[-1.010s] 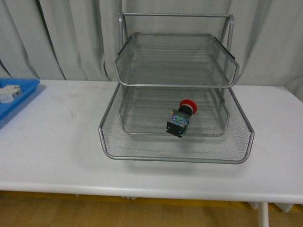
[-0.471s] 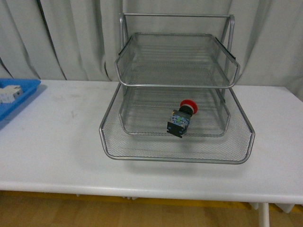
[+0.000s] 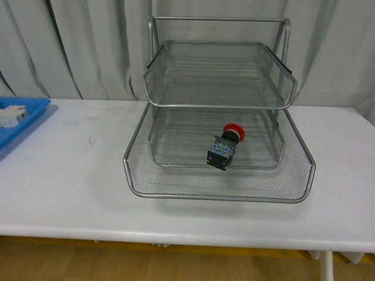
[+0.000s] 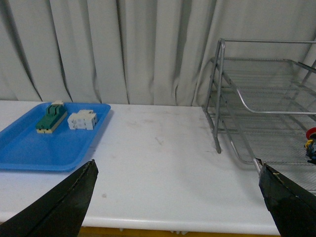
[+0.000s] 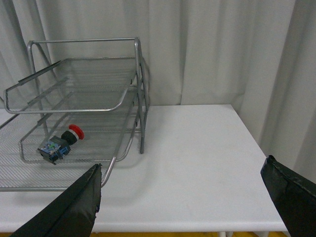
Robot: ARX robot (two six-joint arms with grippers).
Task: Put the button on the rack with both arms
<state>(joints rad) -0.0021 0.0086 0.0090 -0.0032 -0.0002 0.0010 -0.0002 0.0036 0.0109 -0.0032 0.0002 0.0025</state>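
Observation:
The button [image 3: 224, 144], red cap and black-and-blue body, lies tilted on the bottom tier of the silver wire rack [image 3: 218, 191], at its front edge. The right wrist view also shows the button [image 5: 60, 143] in the rack [image 5: 74, 106]. The left wrist view catches only a sliver of the button [image 4: 311, 143] at the picture's edge, inside the rack [image 4: 237, 94]. My left gripper [image 4: 177, 197] is open, well back from the rack, with nothing between its fingers. My right gripper [image 5: 182, 197] is open too, in front of the table. Neither arm appears in the front view.
A flat blue tray [image 4: 29, 148] sits at the table's left end, holding a green block [image 4: 51, 118] and a white component [image 4: 82, 120]. Grey curtains hang behind the white table [image 3: 70, 170]. The table's front edge is well below both grippers.

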